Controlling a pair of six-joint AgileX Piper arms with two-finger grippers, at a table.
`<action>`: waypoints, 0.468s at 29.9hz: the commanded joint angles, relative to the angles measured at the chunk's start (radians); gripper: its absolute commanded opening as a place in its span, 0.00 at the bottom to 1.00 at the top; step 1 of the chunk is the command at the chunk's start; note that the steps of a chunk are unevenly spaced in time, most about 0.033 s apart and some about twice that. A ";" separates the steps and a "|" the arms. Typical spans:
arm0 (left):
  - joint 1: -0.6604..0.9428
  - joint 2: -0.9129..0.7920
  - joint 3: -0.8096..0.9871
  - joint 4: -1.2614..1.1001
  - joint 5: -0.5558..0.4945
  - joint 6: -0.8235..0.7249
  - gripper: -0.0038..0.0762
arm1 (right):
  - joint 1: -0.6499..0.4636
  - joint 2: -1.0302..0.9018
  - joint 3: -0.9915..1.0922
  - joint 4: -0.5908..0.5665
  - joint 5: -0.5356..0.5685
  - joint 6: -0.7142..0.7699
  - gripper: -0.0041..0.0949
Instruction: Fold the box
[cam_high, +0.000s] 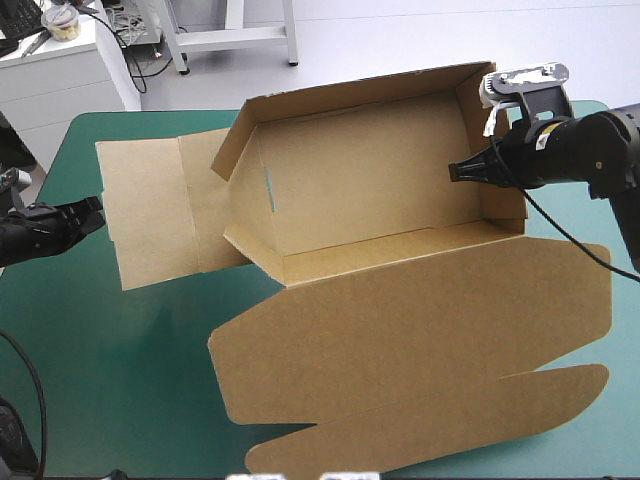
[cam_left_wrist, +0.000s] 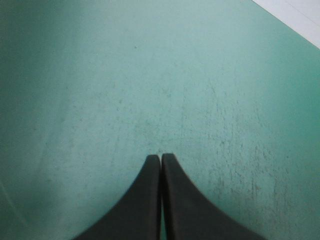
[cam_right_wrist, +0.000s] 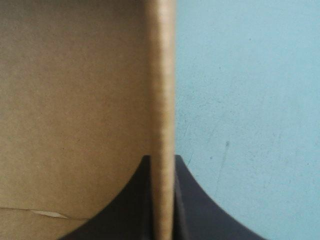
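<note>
The brown box (cam_high: 370, 190) stands mid-table as an open tray with its far and right walls raised, its left wall part-folded, and its lid (cam_high: 420, 330) flat toward the near edge. My right gripper (cam_high: 462, 172) is shut on the box's right wall; in the right wrist view the wall's edge (cam_right_wrist: 162, 115) runs straight up between the black fingers (cam_right_wrist: 192, 210). My left gripper (cam_high: 95, 213) hovers at the table's left side beside the box's flat left flap (cam_high: 150, 210). It is shut with nothing in it, and its fingertips (cam_left_wrist: 161, 159) meet over bare teal-green cover.
The flat lid with its rounded tuck flap (cam_high: 440, 430) covers most of the near right table. Bare teal-green cover (cam_high: 110, 370) lies at the near left. A white cabinet (cam_high: 60, 70) stands beyond the far left corner.
</note>
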 joint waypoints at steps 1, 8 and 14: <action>0.003 -0.035 -0.025 -0.051 0.022 0.009 0.07 | -0.005 -0.037 -0.033 0.009 0.008 0.000 0.02; 0.003 -0.035 -0.025 -0.079 0.048 0.054 0.55 | -0.005 -0.036 -0.033 0.013 0.008 0.000 0.02; 0.003 -0.035 -0.025 -0.046 0.042 0.019 0.81 | -0.005 -0.036 -0.033 0.033 0.008 0.000 0.02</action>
